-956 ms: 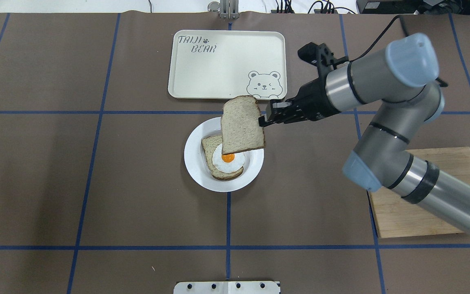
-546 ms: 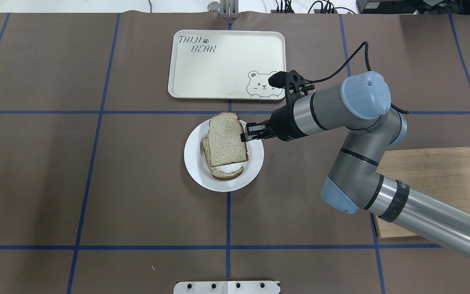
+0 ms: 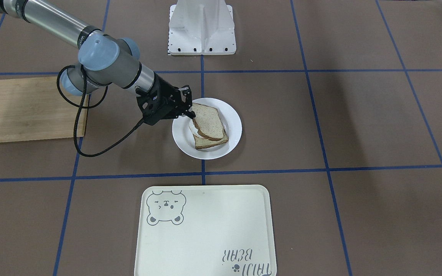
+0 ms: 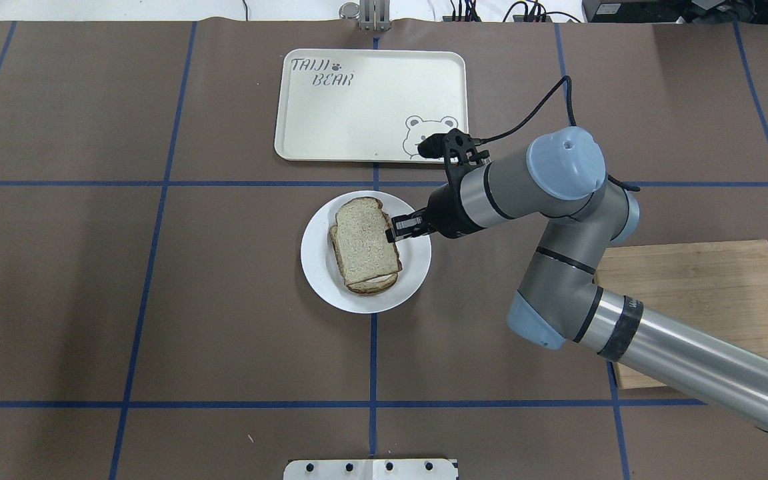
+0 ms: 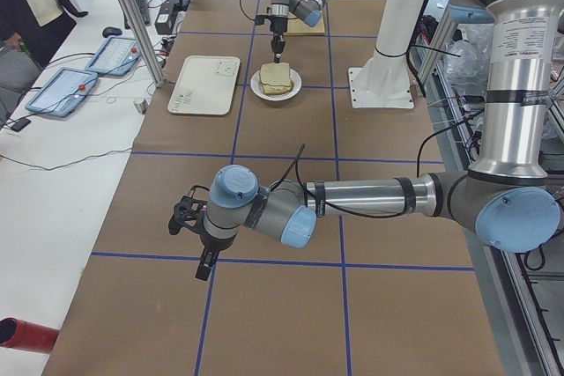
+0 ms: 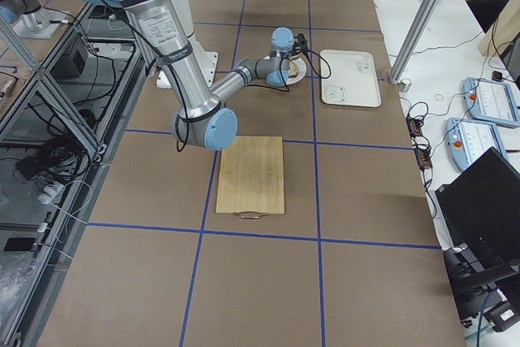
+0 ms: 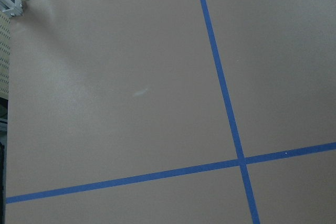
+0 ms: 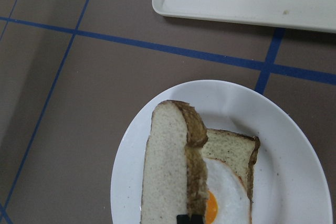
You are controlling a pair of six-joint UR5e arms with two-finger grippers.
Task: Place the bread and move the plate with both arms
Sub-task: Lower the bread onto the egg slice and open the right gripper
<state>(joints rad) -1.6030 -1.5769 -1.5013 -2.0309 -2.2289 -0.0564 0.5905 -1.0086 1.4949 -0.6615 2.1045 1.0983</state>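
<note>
Right end effector (image 4: 391, 233) is clamped narrow on the crust edge of the squarish slice of pale speckled wheat bread (image 4: 365, 240), plain face up, dark brown crust all round. The bread stretches straight out ahead of my fingertips (image 8: 189, 217). Directly under it is the other wheat slice (image 8: 231, 148), the one carrying the fried egg (image 8: 223, 203), and under that the round glossy white plate (image 4: 317, 273).

From my wrist camera the gripped side looks raised, with the yolk peeking out just beside my fingertips. So I'd call the bread lowered onto the stack but not let go. Whether its far edge already touches the egg, I can't tell.

Where that puts me: placing the bread is nearly finished. What's left of it is to ease the gripped edge down, release and back out.

The second half hasn't begun. The plate sits right below my right end effector, and nothing grips its rim. The cream rectangular bear-print tray (image 4: 371, 107) lies further ahead, apart from the plate. The pale wooden cutting board (image 4: 691, 280) is well behind, back by my elbow.

My left end effector (image 5: 204, 266) hangs far off down the brown table (image 7: 131, 77), well away from the plate. Its camera shows mostly bare cover and blue tape lines. Wide or narrow, I can't tell. It has the whole reach to make before the plate can be moved with both arms.
</note>
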